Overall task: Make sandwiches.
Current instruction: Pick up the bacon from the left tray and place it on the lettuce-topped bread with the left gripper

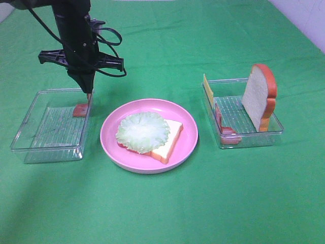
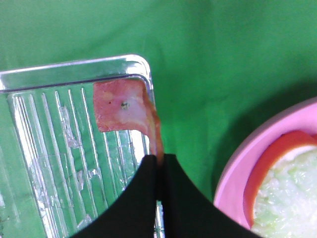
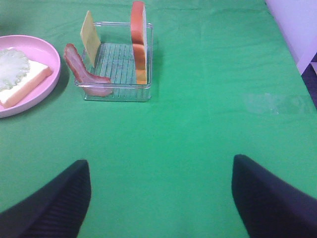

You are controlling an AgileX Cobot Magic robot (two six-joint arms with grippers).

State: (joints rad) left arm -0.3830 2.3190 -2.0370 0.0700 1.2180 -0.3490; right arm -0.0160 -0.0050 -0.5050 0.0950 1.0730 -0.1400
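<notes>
In the exterior high view, a bread slice [image 1: 170,140] topped with pale green lettuce [image 1: 142,131] lies on the pink plate [image 1: 188,147]. My left gripper [image 1: 89,95] points down over the far-right corner of the left clear tray [image 1: 30,132]. In the left wrist view it [image 2: 159,161] is shut on the end of a pink-red bacon strip [image 2: 121,106], whose other end still rests in that tray [image 2: 59,144]. My right gripper [image 3: 161,198] hangs open over bare cloth, short of the right tray [image 3: 119,91]. That tray holds an upright bread slice [image 3: 138,39], a cheese square [image 3: 90,37] and another bacon strip [image 3: 81,72].
A green cloth [image 1: 162,213] covers the table. The right tray [image 1: 254,134] stands right of the plate. A pale wall edge [image 1: 304,20] shows at the far right corner. The left tray holds only the gripped bacon [image 1: 80,109].
</notes>
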